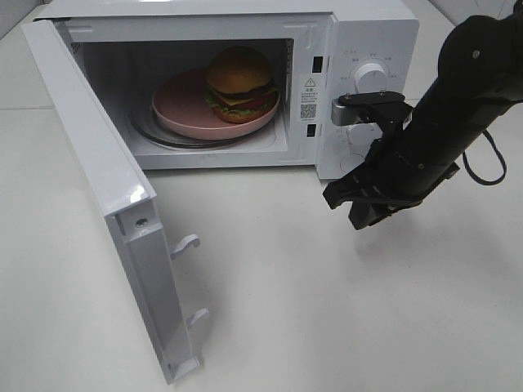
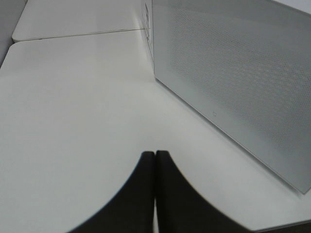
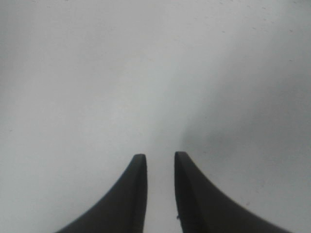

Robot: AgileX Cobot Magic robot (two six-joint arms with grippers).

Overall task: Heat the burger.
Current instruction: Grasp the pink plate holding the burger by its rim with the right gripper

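The burger [image 1: 239, 80], with a golden bun, lettuce and tomato, sits on a pink plate [image 1: 176, 109] inside the open white microwave [image 1: 372, 37]. My right gripper [image 1: 343, 211] hangs low over the table, in front of and below the microwave's control panel and well outside the cavity. In the right wrist view its fingers [image 3: 156, 156] stand a little apart over bare table with nothing between them. My left gripper [image 2: 155, 153] is shut and empty, beside a perforated white wall of the microwave [image 2: 233, 73]. It does not show in the exterior high view.
The microwave door [image 1: 106, 188] is swung wide open toward the front left, its latch hooks [image 1: 186, 243] pointing right. Two dials [image 1: 372, 76] sit on the control panel, just above the right arm. The white table [image 1: 327, 310] extends in front.
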